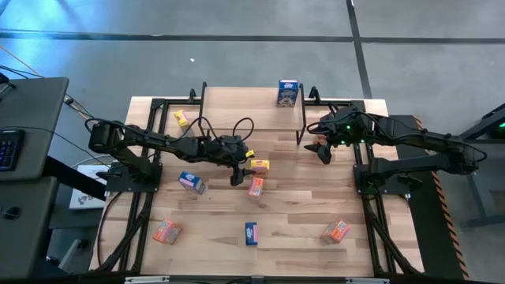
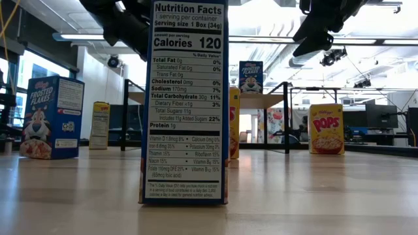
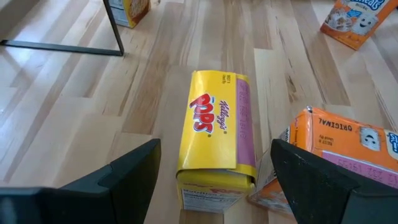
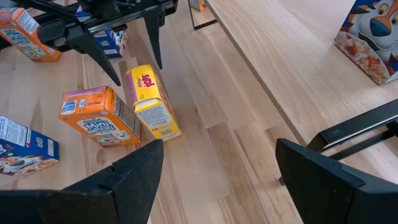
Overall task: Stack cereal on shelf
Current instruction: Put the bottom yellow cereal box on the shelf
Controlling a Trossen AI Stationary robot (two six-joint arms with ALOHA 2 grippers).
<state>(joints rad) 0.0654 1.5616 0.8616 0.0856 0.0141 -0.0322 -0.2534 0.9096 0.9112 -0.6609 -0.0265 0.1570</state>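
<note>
1. One blue cereal box [image 1: 288,92] stands on the shelf [image 1: 237,110]; the other boxes are scattered over the table [image 1: 316,197].
2. Left gripper [image 1: 237,167] hangs spread and empty above a yellow box [image 3: 214,130] standing upright, probably lined up to grasp it; an orange box [image 3: 336,152] lies just beside.
3. Right gripper [image 1: 321,148] waits released near the shelf's right end.
4. Pale plank tabletop; grey floor, ceiling lights beyond.

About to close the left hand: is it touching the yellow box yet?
Apart. The left wrist view shows the yellow box standing between the open left hand, with bare table visible between it and the left finger, and the orange box between it and the right one.
</note>
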